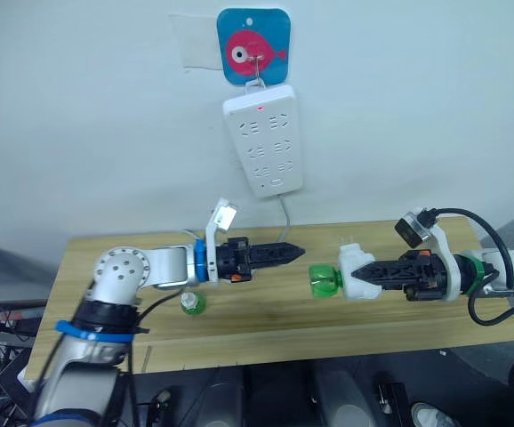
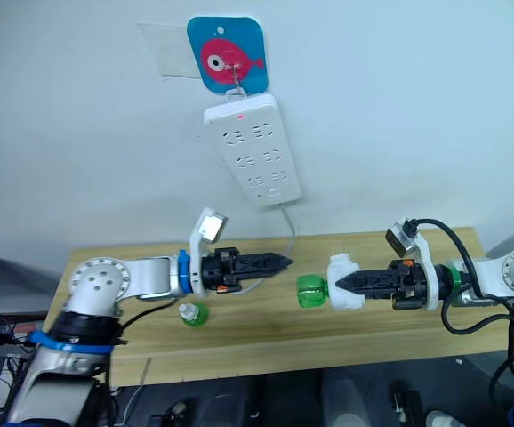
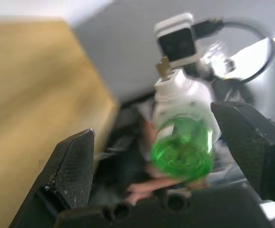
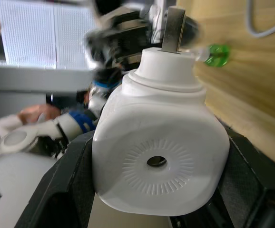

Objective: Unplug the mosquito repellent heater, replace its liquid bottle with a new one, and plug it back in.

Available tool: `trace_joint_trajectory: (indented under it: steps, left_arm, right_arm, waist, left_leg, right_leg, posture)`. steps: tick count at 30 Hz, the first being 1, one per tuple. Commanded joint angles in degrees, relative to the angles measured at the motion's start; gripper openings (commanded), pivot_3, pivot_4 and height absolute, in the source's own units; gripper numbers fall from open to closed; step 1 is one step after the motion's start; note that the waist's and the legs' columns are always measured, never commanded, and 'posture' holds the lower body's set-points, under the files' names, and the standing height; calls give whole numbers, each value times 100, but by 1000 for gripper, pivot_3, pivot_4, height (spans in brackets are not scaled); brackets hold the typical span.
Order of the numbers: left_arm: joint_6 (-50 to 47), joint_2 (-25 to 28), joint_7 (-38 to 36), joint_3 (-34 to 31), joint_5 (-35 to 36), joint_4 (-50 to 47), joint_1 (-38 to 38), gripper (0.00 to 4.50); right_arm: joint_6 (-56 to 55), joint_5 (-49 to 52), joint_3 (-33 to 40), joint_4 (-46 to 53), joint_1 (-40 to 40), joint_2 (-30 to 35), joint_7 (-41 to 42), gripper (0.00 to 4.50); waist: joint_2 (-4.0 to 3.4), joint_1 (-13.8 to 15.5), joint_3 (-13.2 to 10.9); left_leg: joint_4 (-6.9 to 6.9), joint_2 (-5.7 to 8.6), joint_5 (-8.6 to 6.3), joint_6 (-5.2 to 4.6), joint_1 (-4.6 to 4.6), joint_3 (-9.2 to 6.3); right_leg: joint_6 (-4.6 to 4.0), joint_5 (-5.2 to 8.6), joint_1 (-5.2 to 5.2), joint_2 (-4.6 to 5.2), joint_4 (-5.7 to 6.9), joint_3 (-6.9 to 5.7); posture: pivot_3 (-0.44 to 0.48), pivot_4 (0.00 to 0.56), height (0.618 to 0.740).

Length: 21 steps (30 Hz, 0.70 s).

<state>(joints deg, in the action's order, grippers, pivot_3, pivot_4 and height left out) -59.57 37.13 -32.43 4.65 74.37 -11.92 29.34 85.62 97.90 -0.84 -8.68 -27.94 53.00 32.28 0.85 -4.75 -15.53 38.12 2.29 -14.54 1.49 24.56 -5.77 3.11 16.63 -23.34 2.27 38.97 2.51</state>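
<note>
Heater [image 1: 357,271] clamped in right pincer [image 1: 371,273].

Wooden tabletop [image 2: 266,334] below a white power strip [image 2: 252,149] hung on the wall: right gripper [image 2: 339,285] clasping the white mosquito repellent heater [image 2: 343,281] with its green bottle [image 2: 311,291]; left gripper [image 2: 285,261] just opposite; second green bottle [image 2: 192,313] standing beneath the left arm.

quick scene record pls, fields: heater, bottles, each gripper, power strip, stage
heater: white mosquito repellent heater unplugged, held above the table with a green bottle attached
right gripper: right gripper shut on the heater
left gripper: left gripper open in its wrist view, pointed at the attached bottle, not touching it
second bottle: small green bottle standing on the table
power strip: power strip hanging on the wall, sockets unoccupied
stage: bottle swap not yet done
</note>
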Motion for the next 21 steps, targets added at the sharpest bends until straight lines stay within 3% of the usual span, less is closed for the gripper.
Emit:
trace_joint_trajectory:
  steps: [1, 3, 7, 13, 17, 21]
  left_arm:
    - [2303, 317, -1739, 508, -2205, -1483, -538, 4482]
    - [3853, 245, -2349, 630, -3312, -1622, -932, 4482]
    - [6565, -136, -2780, 730, -5068, -1025, -1411, 4482]
    - [9912, -755, -2741, 784, -6532, 333, -1502, 4482]
    - [11364, -1144, -2342, 805, -7176, 1248, -1132, 4482]
    - [11975, -1406, -1864, 835, -7677, 1955, -691, 4482]
  right_arm:
    - [45, 211, 235, -146, -83, -80, -83, 3044]
    - [65, 232, 260, -264, -138, -134, -153, 3044]
    - [82, 351, 309, -371, -199, -210, -288, 3044]
    - [114, 777, 244, -343, -227, -203, -436, 3044]
    - [94, 1145, 98, -297, -218, -116, -570, 3044]
    - [-35, 1441, -32, -182, -171, -52, -727, 3044]
  waist:
    - [-3, 3, 2]
    - [-3, 13, 2]
    - [-4, 108, 2]
    - [-3, 174, 2]
    - [-3, 201, 2]
    - [-2, 184, 2]
  left_leg:
    - [-5, -1, 2, 4, -2, 11]
    - [-9, -1, 2, 4, -3, 19]
    - [-3, -2, -11, -19, -3, 14]
    - [-1, 0, -13, -22, -1, 13]
    - [4, 4, -12, -22, 1, 11]
    - [10, 5, -12, -24, 1, 11]
  right_leg:
    - [0, 0, 0, 2, -4, 5]
    - [0, 0, 0, 3, -7, 10]
    - [-1, -1, 0, 8, -3, 8]
    - [-1, -2, 3, 18, -5, 3]
    - [0, -2, 3, 27, -3, -4]
    - [4, -5, 3, 28, 2, -6]
  posture:
    - [-87, 262, 740]
    - [-84, 259, 740]
    - [-83, 256, 740]
    - [-83, 255, 740]
    - [-86, 258, 740]
    - [-89, 264, 740]
